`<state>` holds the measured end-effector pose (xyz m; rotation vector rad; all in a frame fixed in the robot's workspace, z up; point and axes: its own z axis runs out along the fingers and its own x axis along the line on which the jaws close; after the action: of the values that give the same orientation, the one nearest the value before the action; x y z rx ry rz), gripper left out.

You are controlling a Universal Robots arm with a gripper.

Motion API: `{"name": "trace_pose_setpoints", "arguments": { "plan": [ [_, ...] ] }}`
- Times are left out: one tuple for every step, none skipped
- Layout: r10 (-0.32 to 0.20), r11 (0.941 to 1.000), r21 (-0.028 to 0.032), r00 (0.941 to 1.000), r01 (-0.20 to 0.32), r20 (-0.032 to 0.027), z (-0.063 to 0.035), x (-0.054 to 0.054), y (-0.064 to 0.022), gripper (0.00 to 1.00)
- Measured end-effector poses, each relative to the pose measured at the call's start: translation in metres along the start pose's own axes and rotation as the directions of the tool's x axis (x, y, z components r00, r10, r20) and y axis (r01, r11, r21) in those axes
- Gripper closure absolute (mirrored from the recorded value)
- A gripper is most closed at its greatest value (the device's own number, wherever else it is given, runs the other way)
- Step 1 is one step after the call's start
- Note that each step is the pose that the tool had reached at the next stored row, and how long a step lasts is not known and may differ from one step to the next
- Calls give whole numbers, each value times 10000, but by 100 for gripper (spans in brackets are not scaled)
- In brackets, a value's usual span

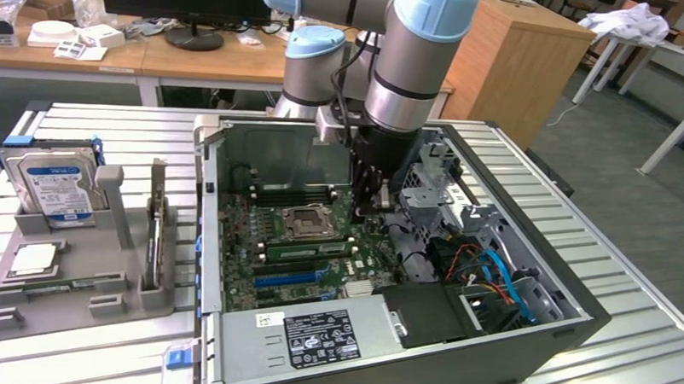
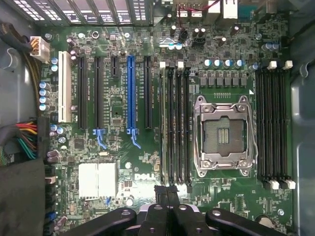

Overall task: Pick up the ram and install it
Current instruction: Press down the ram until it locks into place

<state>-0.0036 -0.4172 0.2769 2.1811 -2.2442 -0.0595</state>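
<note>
White letters "DELL" (image 2: 139,175) stand printed on the green motherboard (image 2: 118,105), just beside the pale square metal heatsink (image 2: 97,180). In the exterior view, the black sticker (image 1: 321,338) on the silver power supply box (image 1: 369,315) carries white print and marks too small to read. The same goes for the small white sticker (image 1: 267,319) beside it and the blue-and-white label (image 1: 58,189) on the silver hard drive (image 1: 54,161).
</note>
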Motion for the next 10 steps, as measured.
{"name": "trace_pose_setpoints", "arguments": {
  "plan": [
    [0, 10000, 0, 10000, 0, 1, 6, 0, 0, 89],
    [0, 10000, 0, 10000, 0, 0, 11, 0, 0, 89],
    [0, 10000, 0, 10000, 0, 0, 17, 0, -1, 89],
    [0, 10000, 0, 10000, 0, 0, 22, 0, -1, 89],
    [0, 10000, -1, 10000, 0, 0, 27, 0, -1, 89],
    [0, 10000, 0, 10000, 0, 0, 31, 1, -1, 89],
    [0, 10000, -1, 10000, 0, 0, 37, 1, -1, 89],
    [1, 10000, 0, 10000, -1, 0, 43, 1, -1, 89],
    [0, 10000, 0, 10000, 0, 1, 49, 1, -2, 89],
    [0, 10000, 0, 10000, 0, 1, 55, 1, -2, 89]
  ]
}}
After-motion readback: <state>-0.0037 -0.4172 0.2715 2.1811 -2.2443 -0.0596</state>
